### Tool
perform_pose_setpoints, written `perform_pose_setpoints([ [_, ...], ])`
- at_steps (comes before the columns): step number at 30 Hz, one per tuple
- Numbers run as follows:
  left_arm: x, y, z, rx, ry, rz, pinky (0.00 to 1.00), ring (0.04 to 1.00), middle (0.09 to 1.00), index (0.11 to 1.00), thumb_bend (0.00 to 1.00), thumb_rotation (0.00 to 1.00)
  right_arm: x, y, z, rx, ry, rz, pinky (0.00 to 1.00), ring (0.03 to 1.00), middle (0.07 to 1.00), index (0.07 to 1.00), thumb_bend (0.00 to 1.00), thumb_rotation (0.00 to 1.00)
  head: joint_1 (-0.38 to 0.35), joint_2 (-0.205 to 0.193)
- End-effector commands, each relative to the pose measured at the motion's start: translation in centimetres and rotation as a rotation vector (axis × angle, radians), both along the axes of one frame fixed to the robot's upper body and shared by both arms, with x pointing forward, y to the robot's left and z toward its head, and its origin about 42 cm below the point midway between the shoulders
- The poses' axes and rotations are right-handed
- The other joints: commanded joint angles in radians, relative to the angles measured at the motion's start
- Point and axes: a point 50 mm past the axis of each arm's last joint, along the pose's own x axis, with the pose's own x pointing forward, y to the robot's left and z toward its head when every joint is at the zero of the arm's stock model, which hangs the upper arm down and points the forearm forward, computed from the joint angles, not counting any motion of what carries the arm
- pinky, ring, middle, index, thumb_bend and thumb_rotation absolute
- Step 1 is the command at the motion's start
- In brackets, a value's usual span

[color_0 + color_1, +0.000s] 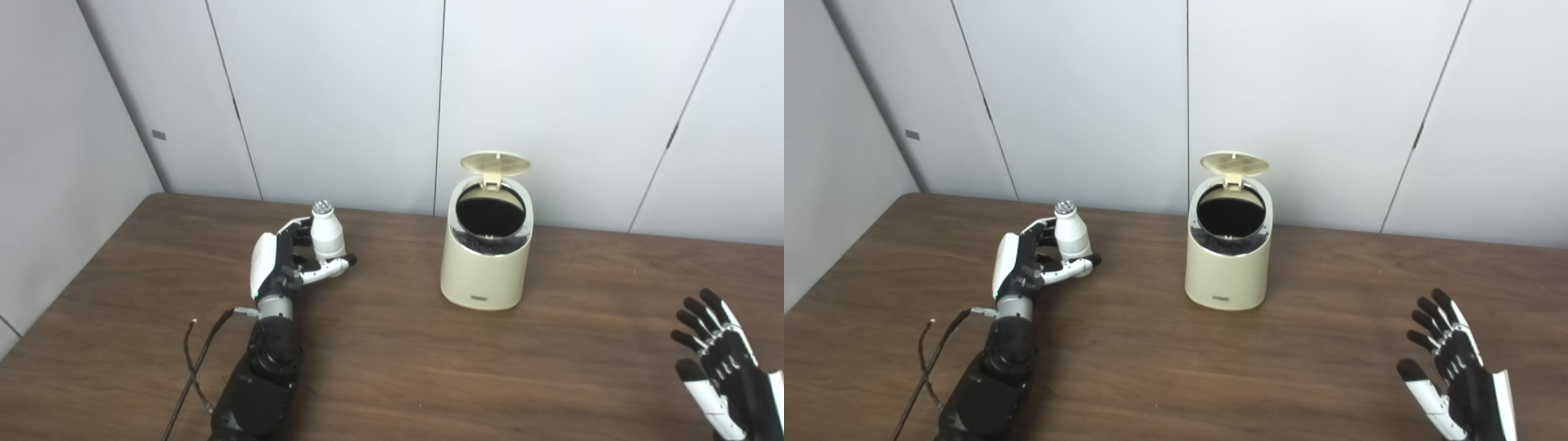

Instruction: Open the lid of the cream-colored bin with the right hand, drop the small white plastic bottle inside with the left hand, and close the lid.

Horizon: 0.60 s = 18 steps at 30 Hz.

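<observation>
The cream-colored bin (485,269) stands on the wooden table right of centre, its round lid (495,163) flipped up at the back and its dark inside showing. Left of the bin, my left hand (278,263) is shut on the small white plastic bottle (326,234), which stands upright with its ridged cap on top; whether it rests on the table or is lifted I cannot tell. My right hand (719,361) is at the lower right corner, far from the bin, open with fingers spread and holding nothing.
The brown table (392,367) runs to grey wall panels at the back and left. A thin dark cable (196,361) trails beside my left forearm.
</observation>
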Motion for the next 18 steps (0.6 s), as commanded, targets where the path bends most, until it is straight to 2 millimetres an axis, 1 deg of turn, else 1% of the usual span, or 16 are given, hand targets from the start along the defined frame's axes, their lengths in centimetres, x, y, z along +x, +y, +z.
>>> perform_pose_setpoints([
  [1, 1.2, -0.7, 1.5, 0.007, -0.038, -0.027, 0.64, 0.707, 0.715, 0.727, 0.99, 0.21, 0.0, 0.3, 0.4, 0.009, -0.034, -0.006, 0.76, 0.848, 0.875, 0.899, 0.75, 0.71, 0.0, 0.0],
  [4, 1.3, -0.8, 1.7, 0.001, -0.043, -0.027, 0.62, 0.698, 0.711, 0.731, 0.98, 0.2, 0.0, 0.2, 0.3, 0.005, -0.031, -0.002, 0.78, 0.855, 0.884, 0.909, 0.72, 0.71, -0.001, -0.002],
  [6, 1.4, -0.8, 1.8, 0.006, -0.047, -0.024, 0.62, 0.696, 0.708, 0.729, 0.98, 0.19, 0.0, 0.2, 0.3, 0.001, -0.031, -0.007, 0.77, 0.855, 0.884, 0.908, 0.72, 0.72, -0.002, -0.004],
  [8, 1.4, -0.8, 1.9, 0.006, -0.051, -0.023, 0.62, 0.691, 0.707, 0.728, 0.98, 0.2, 0.0, 0.2, 0.2, 0.008, -0.035, -0.007, 0.77, 0.851, 0.879, 0.904, 0.73, 0.72, -0.002, -0.004],
  [10, 1.3, -0.8, 2.1, -0.006, -0.067, -0.022, 0.61, 0.686, 0.704, 0.723, 0.98, 0.21, 0.0, 0.2, 0.2, 0.007, -0.034, -0.005, 0.77, 0.851, 0.88, 0.904, 0.71, 0.71, -0.002, -0.004],
  [14, 1.0, -1.0, 2.6, -0.027, -0.105, -0.015, 0.62, 0.688, 0.695, 0.709, 1.0, 0.23, 0.1, 0.0, 0.1, 0.001, -0.025, -0.004, 0.78, 0.861, 0.889, 0.911, 0.71, 0.71, 0.003, -0.004],
  [18, 0.8, -0.9, 3.0, -0.037, -0.153, -0.016, 0.58, 0.651, 0.666, 0.679, 1.0, 0.22, 0.1, -0.1, 0.0, 0.007, -0.023, -0.002, 0.79, 0.861, 0.887, 0.912, 0.7, 0.7, 0.004, -0.006],
])
